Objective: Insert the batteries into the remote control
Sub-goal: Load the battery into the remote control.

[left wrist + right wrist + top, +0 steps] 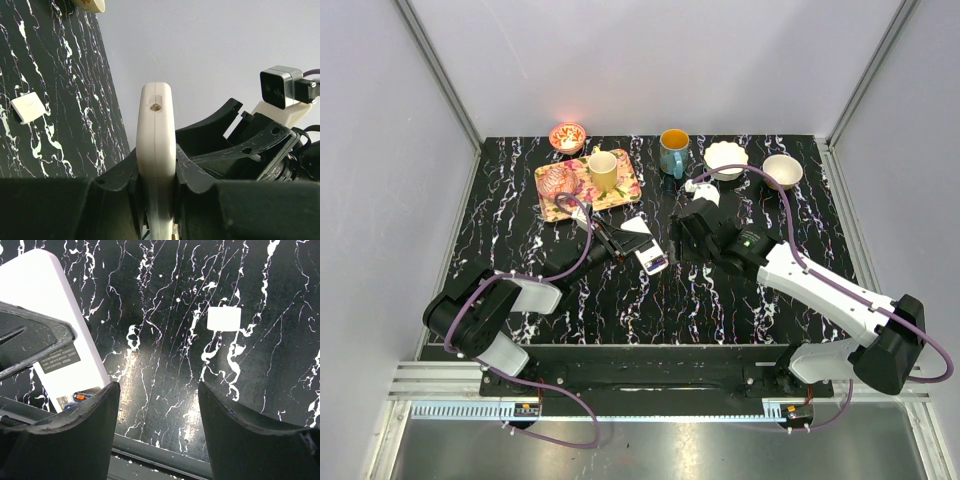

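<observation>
My left gripper (617, 241) is shut on the white remote control (648, 250) and holds it near the table's middle. In the left wrist view the remote (156, 135) stands edge-on between the fingers (115, 180). In the right wrist view its back (47, 315) faces up, with a battery (79, 396), orange and blue, in the dark recess at its near end. My right gripper (692, 232) is open and empty just right of the remote, its fingertips (105, 405) above bare table. The small white cover piece (224, 318) lies flat on the table, also in the left wrist view (28, 106).
A flowered tray (620, 188) with a beige cup (603, 170) and a pink glass piece (558, 182) stands back left. A small bowl (567, 137) of reddish bits, a teal mug (673, 151) and two white bowls (726, 158) (782, 170) line the back.
</observation>
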`<state>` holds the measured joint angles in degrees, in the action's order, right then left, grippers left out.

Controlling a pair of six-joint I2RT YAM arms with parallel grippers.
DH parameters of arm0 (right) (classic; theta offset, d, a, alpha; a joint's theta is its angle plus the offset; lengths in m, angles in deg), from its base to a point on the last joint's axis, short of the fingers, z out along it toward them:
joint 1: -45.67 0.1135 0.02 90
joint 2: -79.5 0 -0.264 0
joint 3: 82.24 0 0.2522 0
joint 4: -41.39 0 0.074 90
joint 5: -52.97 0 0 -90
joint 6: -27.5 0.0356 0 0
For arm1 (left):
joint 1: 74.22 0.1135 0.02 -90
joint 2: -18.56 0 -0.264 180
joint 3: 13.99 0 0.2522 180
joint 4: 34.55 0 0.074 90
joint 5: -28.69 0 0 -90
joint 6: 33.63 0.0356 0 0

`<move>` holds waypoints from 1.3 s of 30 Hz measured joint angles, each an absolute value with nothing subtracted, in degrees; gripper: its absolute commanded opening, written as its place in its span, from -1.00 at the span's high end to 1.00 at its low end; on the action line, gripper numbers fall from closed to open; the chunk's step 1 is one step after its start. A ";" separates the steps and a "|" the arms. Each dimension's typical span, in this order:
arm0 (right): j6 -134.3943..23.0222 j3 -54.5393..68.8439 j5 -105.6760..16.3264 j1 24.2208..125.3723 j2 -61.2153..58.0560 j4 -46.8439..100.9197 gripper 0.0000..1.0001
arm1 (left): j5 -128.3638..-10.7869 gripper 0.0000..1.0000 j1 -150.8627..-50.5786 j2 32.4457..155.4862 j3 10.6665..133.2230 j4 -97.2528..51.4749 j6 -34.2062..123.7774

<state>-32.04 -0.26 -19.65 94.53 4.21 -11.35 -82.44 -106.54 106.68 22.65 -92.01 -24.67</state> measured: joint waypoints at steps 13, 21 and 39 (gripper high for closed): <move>-32.00 -0.17 -21.81 94.81 3.93 -11.15 -0.34 | -82.46 1.00 -106.51 106.68 22.65 -92.03 -24.67; -32.15 0.73 -20.85 94.86 3.28 -11.90 -0.46 | -82.48 1.00 -106.54 106.70 22.65 -92.03 -24.69; -23.30 -11.49 -32.76 83.62 17.77 0.06 -0.56 | -82.13 1.00 -106.54 106.39 22.63 -92.01 -24.56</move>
